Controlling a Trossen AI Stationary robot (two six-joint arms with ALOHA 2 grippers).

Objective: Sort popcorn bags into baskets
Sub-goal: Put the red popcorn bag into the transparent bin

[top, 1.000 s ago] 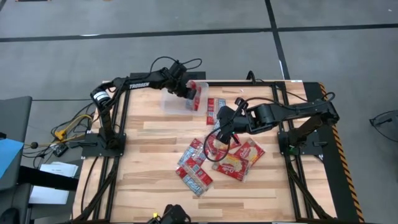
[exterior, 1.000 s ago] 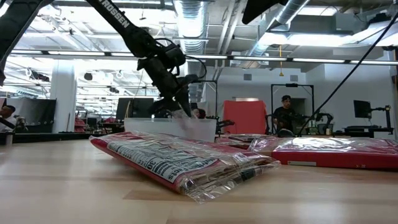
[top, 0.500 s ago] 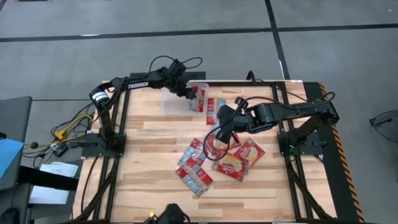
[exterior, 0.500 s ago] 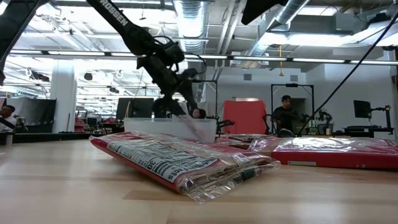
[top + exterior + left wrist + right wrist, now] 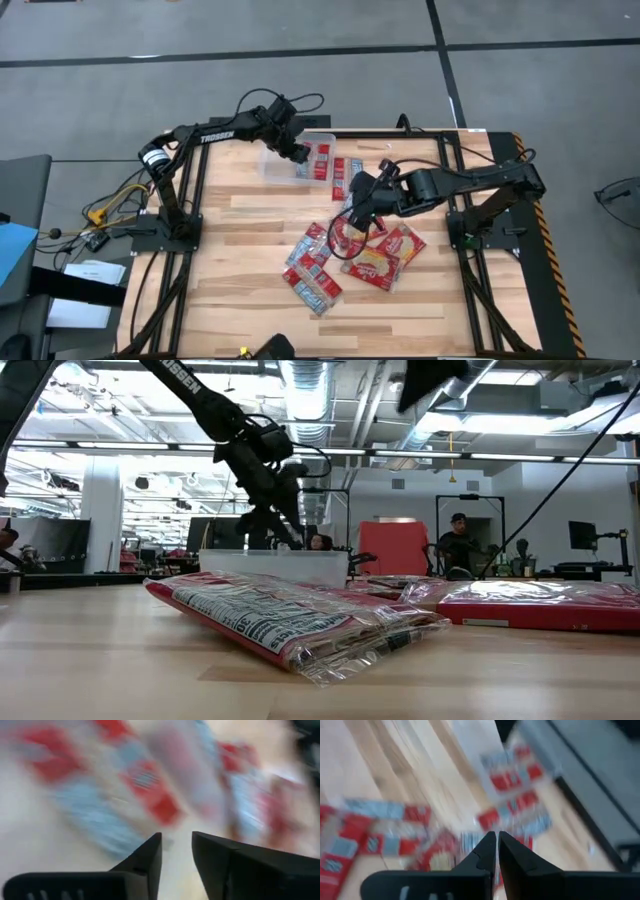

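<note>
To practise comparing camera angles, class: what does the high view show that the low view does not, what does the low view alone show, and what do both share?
Only the high view shows the layout: the right gripper over the loose pile of popcorn bags mid-table, and a narrow packet lying in the clear tub at the far edge.

Only the low view shows the room behind, with a person seated far off, and a nearby packet seen from the side.

Both show the left gripper above the tub, the tub itself, and red packets on the wooden table.

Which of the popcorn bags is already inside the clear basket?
The narrow red bag at the table's far edge, below the left pincer; it lies in the basket, the others on bare wood.
</note>
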